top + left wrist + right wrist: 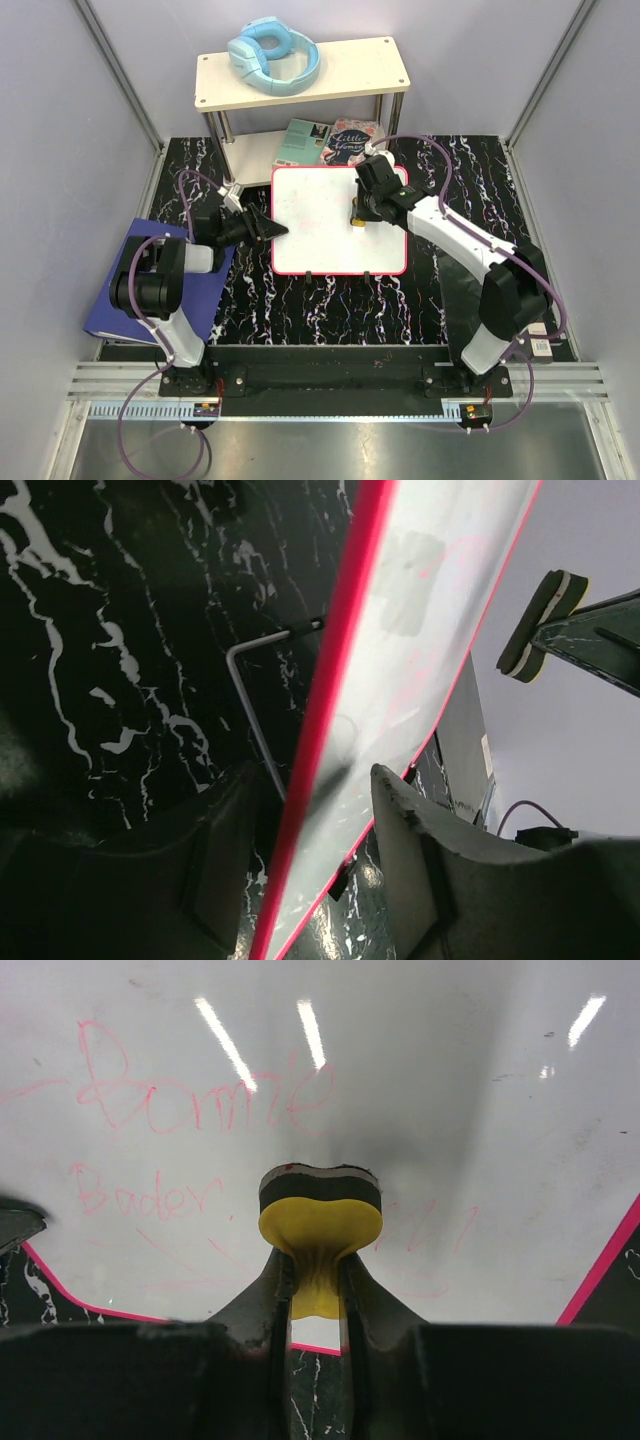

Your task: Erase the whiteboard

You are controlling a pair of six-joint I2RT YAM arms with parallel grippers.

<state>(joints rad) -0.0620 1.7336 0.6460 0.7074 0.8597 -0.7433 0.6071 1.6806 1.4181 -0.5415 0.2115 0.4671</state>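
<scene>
The whiteboard (320,240) stands tilted mid-table, white with a pink-red frame. Faint pink writing shows on it in the right wrist view (450,1110). My right gripper (360,208) is shut on a yellow eraser (320,1222), whose black felt face is held clear of the board right of centre. The eraser also shows in the top view (357,218) and in the left wrist view (545,620). My left gripper (278,230) is at the board's left edge. In its wrist view (315,780) the fingers sit either side of the red frame and are closing on the board (430,610).
A cream shelf (370,70) with blue headphones (272,55) stands behind the board, with books (330,140) under it. A blue binder (160,290) lies under the left arm. A wire stand (250,700) juts from the board's edge. Grey walls enclose the table.
</scene>
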